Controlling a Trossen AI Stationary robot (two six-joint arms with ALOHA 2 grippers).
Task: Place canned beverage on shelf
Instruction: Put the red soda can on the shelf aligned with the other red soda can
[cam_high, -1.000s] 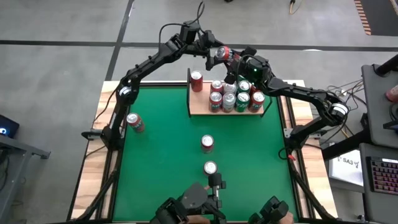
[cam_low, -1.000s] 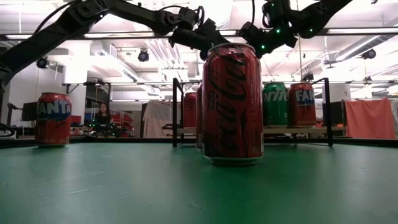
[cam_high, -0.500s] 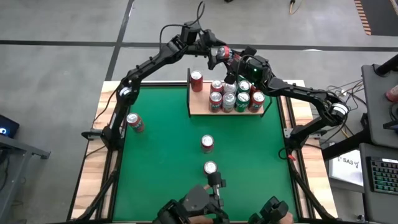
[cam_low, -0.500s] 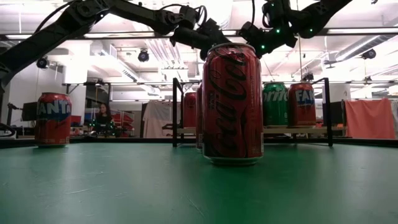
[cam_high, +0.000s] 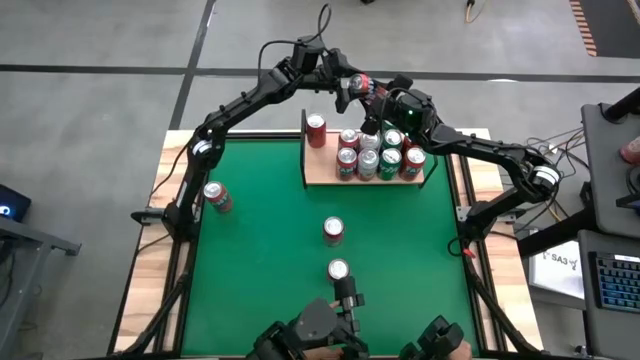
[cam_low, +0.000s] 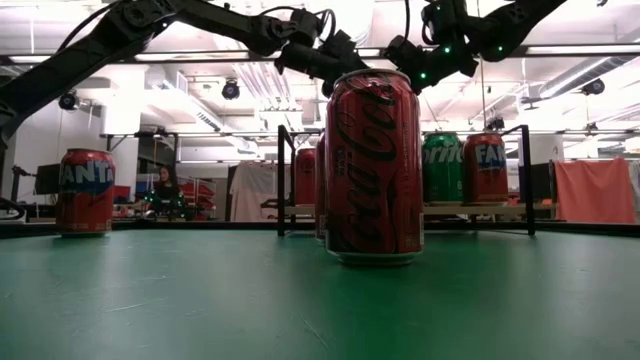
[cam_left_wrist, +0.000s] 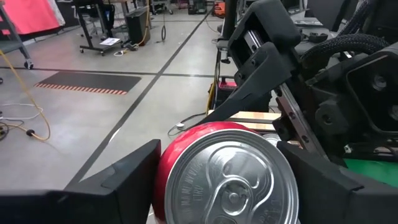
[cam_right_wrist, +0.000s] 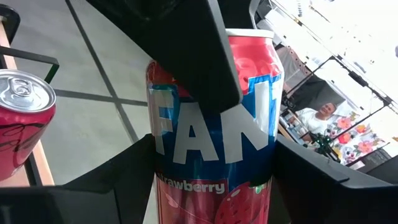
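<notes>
A red strawberry Fanta can (cam_high: 358, 84) hangs in the air beyond the table's far edge, behind the shelf (cam_high: 322, 168). It lies about level, its silver top (cam_left_wrist: 227, 180) toward my left arm. My left gripper (cam_high: 350, 86) and my right gripper (cam_high: 370, 93) are both shut on it, from opposite sides. The shelf is a tan board with black uprights and bears several cans (cam_high: 378, 157) standing on their bases. In the low view a Coke can (cam_low: 373, 165) hides the held can. My left gripper pinches the can's round wall (cam_left_wrist: 163, 182) near its top end between two fingers. The fingers come about level from the table's left and lie along the can. The can is clear of everything. My right gripper pinches the can's wall (cam_right_wrist: 165, 194) on its bottom half, one finger on each side. The fingers come level from the table's right and lie across the can. A left finger (cam_right_wrist: 186, 50) runs along the wall in front.
Three loose cans stand on the green table: a Fanta (cam_high: 216, 196) at the left, one (cam_high: 333, 230) in the middle and one (cam_high: 338, 270) nearer the front edge. A single can (cam_high: 316, 130) stands at the shelf's left end. A person (cam_right_wrist: 320, 115) sits in the room behind.
My left gripper's fingers have drawn in on the can's top end, and its wrist has turned a little. The can and my right gripper have kept still.
</notes>
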